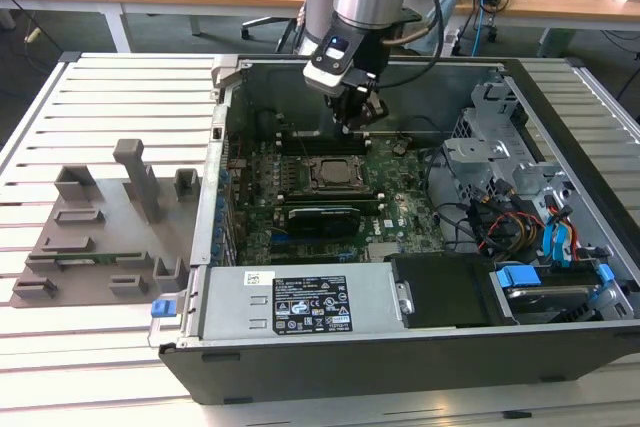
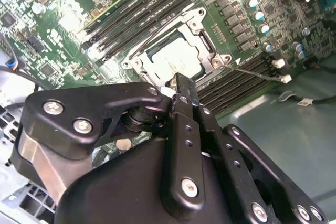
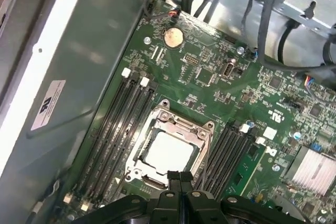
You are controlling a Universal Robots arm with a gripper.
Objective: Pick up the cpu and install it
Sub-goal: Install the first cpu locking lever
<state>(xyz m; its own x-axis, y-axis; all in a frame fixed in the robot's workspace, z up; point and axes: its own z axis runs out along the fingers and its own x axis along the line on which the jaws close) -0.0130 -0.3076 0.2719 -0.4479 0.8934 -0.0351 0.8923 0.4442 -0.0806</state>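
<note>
The cpu (image 1: 335, 173) is a pale silver square lying flat inside the metal-framed socket (image 1: 311, 183) on the green motherboard. Both wrist views show it (image 2: 176, 59) (image 3: 168, 151) seated within the frame. My gripper (image 1: 352, 125) hangs inside the open computer case, a little above the board and just past the socket's far edge. Its black fingers (image 2: 182, 88) (image 3: 179, 178) are pressed together with nothing between them, and their tips point at the socket's rim.
Memory slots (image 3: 113, 124) flank the socket on both sides. A labelled power supply (image 1: 300, 309) fills the case's front, and a drive cage with cables (image 1: 510, 197) sits at the exterior view's right. Grey fixture blocks (image 1: 100, 217) stand on the slatted table at the left.
</note>
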